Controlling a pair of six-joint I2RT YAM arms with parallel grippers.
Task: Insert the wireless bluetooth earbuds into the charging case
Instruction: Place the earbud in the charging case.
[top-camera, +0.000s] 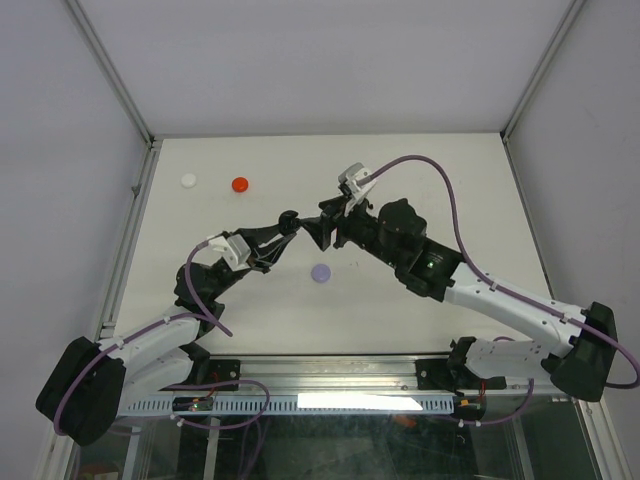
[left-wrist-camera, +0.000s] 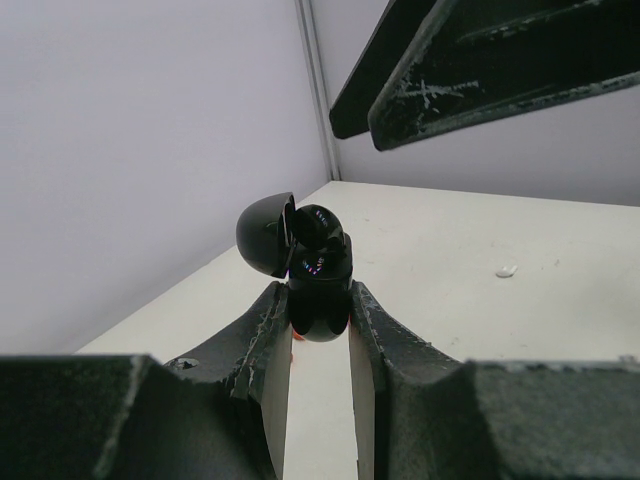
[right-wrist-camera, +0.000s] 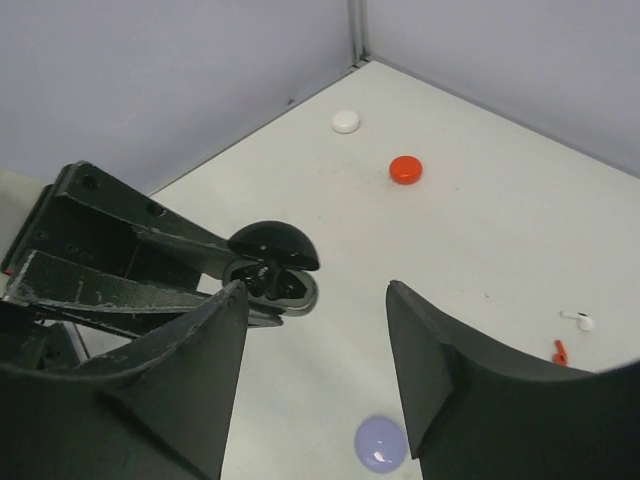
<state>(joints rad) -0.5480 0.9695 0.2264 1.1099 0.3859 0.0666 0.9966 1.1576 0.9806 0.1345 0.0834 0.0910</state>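
The black charging case is pinched between my left gripper's fingers, and its lid is flipped open to the left. A black earbud rests in the case's top; it also shows in the right wrist view as a black earbud under the lid. My right gripper is open and empty, just beside the case. In the top view the left gripper and right gripper meet above mid-table. A white earbud and a red earbud lie on the table.
A lavender round case lies below the grippers. A red case and a white case sit at the back left. Grey walls enclose the white table on three sides.
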